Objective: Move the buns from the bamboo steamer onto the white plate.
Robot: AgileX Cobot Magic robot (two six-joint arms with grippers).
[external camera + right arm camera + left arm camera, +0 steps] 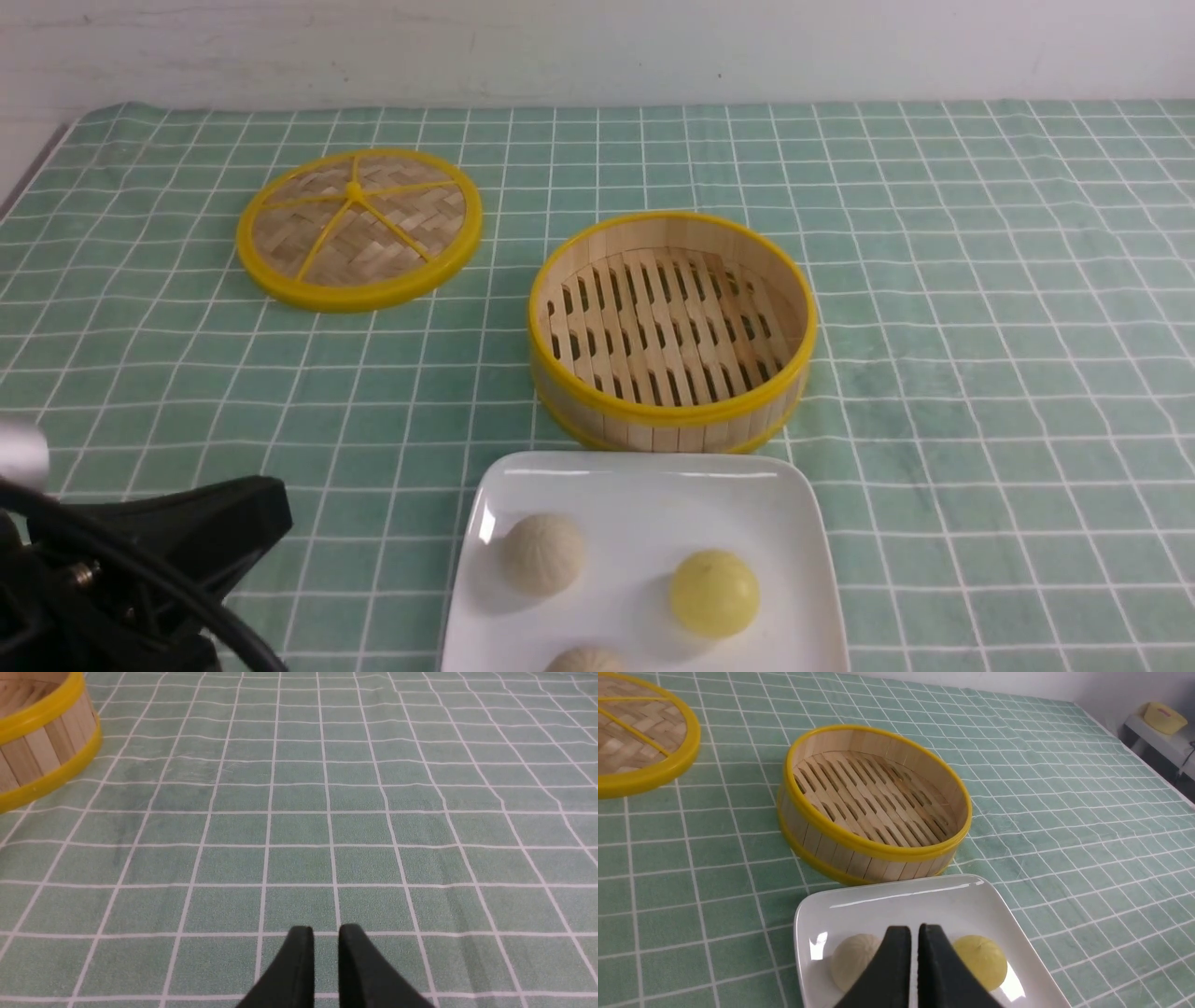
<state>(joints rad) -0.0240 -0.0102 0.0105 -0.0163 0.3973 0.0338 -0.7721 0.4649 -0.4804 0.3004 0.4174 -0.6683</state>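
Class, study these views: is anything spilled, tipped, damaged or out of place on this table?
Nothing stands out. The bamboo steamer stands upright and empty, its lid lies flat apart from it, and three buns sit on the white plate.

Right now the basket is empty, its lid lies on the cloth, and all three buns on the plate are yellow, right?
Not quite. Only one bun on the plate is yellow; the other two are pale cream, as the front view shows. The rest holds: the basket is empty and its lid lies on the cloth.
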